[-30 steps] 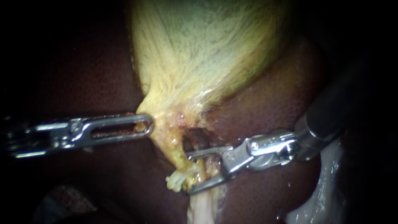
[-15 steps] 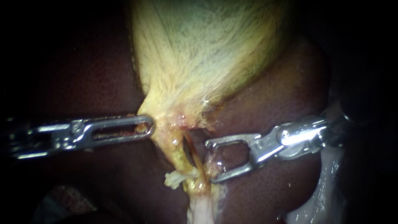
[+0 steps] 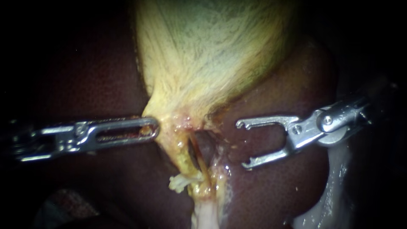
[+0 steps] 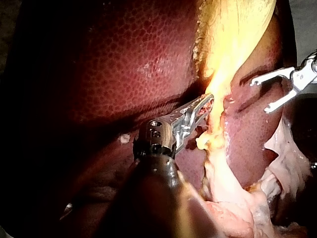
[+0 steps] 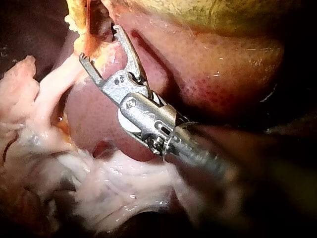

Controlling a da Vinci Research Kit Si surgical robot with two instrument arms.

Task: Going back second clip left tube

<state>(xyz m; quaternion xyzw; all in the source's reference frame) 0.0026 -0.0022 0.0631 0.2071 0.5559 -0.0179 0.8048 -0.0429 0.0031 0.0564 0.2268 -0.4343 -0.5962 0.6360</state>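
Tube [image 3: 182, 154] lies clear of the right instrument [image 3: 243, 144], jaws wide and empty; left instrument [image 3: 153, 128] grips gallbladder [image 3: 203, 63]. Retreat step: next, likely straight rightward.

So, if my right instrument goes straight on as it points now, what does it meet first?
Probably the thin tube below the gallbladder: the right instrument has open jaws facing it, with only liver surface beneath the gap between. Depth is unclear here, so it might pass just in front.
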